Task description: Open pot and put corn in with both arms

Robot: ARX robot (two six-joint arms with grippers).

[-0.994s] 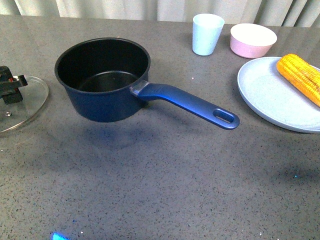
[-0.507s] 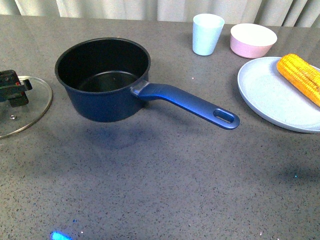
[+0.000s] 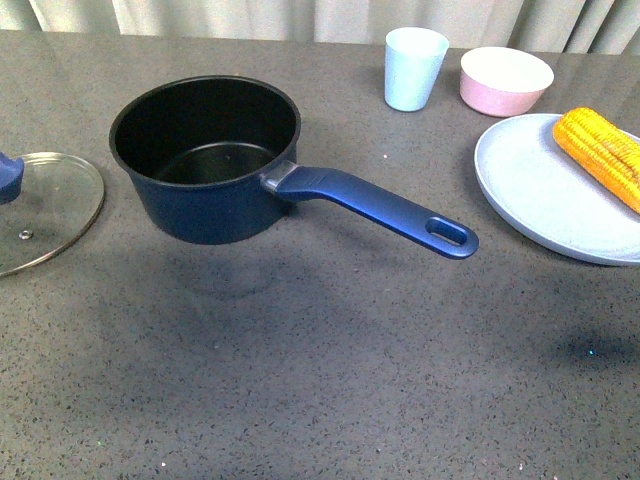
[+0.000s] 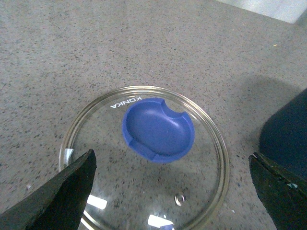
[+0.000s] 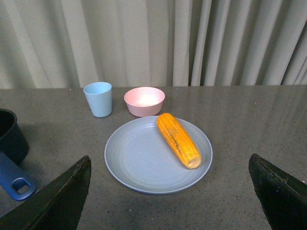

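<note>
Left of the pot: the glass lid (image 3: 55, 200) lies flat on the surface (image 3: 320, 370) with its blue knob (image 4: 158, 130) upward. It is near the pot (image 3: 205, 160) but does not touch it.
Pot: open, black inside, with nothing in it. Its handle (image 3: 375, 205) points toward the plate side.
Right of the pot: the corn (image 3: 603, 152) lies on a pale blue plate (image 3: 540, 200), well apart from the pot and past the end of the handle.
Behind the pot, to the right: a pale blue cup (image 3: 415, 68) and a pink bowl (image 3: 506, 80), not needed for this task.
Left tool (image 4: 171, 159): spread wide, holding nothing, above the lid with one finger at each side of it.
Right tool (image 5: 169, 163): spread wide, holding nothing, facing the plate and the corn and apart from both.
Step in hand: I judge the opening is done, so taking the corn is the part now.
How to do it well: bring the right tool down over the middle of the cob, with the jaws across its short width. Close firmly, because the kernels look slippery. Lift it clear of the plate rim, carry it above the handle, and lower it into the pot with one end first.
Care: the left tool is best kept away from the pot's mouth.
</note>
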